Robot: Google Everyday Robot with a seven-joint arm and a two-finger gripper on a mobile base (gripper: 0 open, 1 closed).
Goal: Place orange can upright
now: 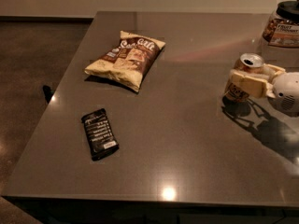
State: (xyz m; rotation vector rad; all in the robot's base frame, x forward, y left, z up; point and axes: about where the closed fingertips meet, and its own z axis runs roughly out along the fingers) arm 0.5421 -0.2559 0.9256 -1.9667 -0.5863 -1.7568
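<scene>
The orange can (243, 76) stands nearly upright at the right side of the grey table (187, 139), its silver pull-tab top facing up. Its base looks to be at or just above the tabletop. My gripper (254, 80) comes in from the right edge and its cream fingers (250, 84) are closed around the can's middle, hiding part of the body. The white wrist housing (286, 91) is just right of the can.
A yellow-brown chip bag (126, 57) lies at the table's left-centre. A black snack bar (99, 133) lies near the front left. A dark-lidded labelled jar (281, 31) stands at the back right, behind the can. The table's left edge drops to the floor.
</scene>
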